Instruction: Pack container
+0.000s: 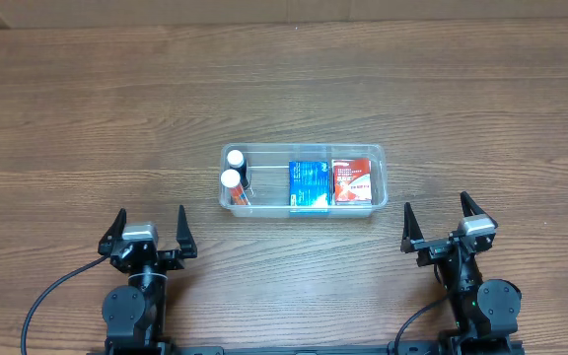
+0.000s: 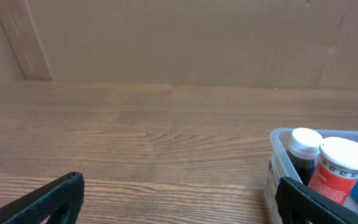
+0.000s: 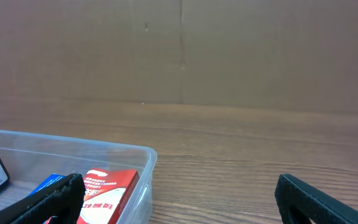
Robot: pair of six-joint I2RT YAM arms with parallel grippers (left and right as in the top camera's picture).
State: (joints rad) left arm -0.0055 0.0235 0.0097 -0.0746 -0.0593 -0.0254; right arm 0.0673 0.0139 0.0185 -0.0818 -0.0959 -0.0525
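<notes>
Left hand splayed wide, empty | right hand released too | container on table just ahead, between both, bottles and boxes inside | probably light, thin-walled, slick, flexy, so pinch the short-end rim

Wide brown wood surface, with dark and light streaks running from side to side. Smooth and flat, filling almost the whole view from above. Ends at a plain brown wall on the far side, seen from both wrist views.

Sitting right on the wood: a clear plastic container, long and low, with round corners and a rim. Set flat near the middle, long side going left to right. Wood showing through its clear bottom. Well away from the far wall.

Black cord curling over the wood by the near left corner.
</notes>
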